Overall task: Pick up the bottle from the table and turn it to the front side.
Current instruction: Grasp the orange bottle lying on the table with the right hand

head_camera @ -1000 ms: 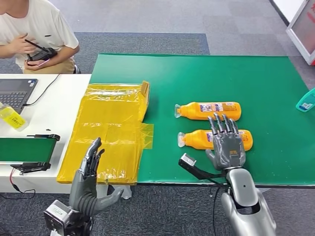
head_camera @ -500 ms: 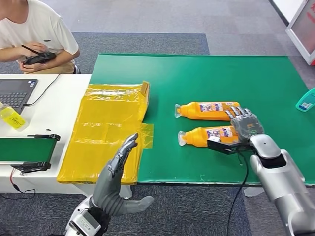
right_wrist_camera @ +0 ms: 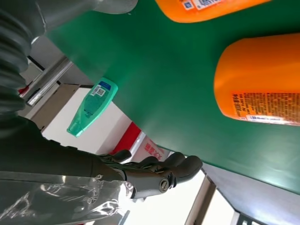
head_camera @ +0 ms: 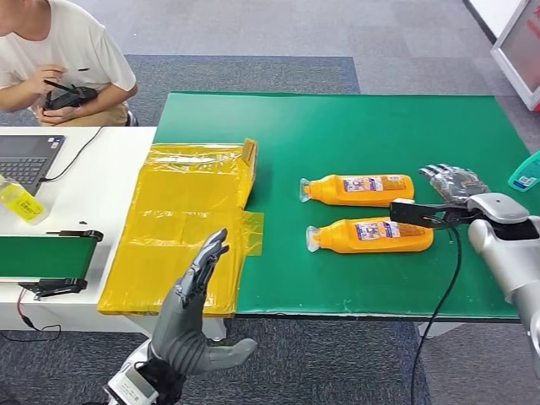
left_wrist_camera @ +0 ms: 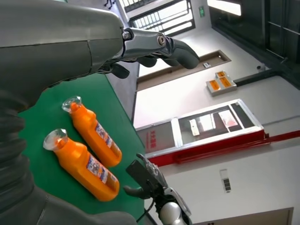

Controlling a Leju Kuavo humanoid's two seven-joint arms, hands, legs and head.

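Two orange bottles lie on their sides on the green mat [head_camera: 331,135], clear caps pointing left. The nearer bottle [head_camera: 370,235] [left_wrist_camera: 82,165] [right_wrist_camera: 260,77] is parallel to the farther bottle [head_camera: 357,189] [left_wrist_camera: 94,132] [right_wrist_camera: 208,7]. My right hand [head_camera: 453,182] [right_wrist_camera: 155,171] hovers open just right of both bottles' bases, fingers stretched out, touching neither. In front of the table's near edge my left hand [head_camera: 191,316] [left_wrist_camera: 155,44] is raised and open, well left of the bottles and holding nothing.
A flat piece of cardboard wrapped in yellow tape covers the mat's left end and the white table [head_camera: 105,160]. A teal bottle [head_camera: 526,173] [right_wrist_camera: 93,105] lies at the mat's right edge. A person [head_camera: 61,59] with a controller sits at the far left, beside a laptop [head_camera: 25,159].
My right hand has swung off the nearer bottle to the right, past the bottles' bases. The left hand rose and shifted right, then settled slightly. Both bottles stay put.
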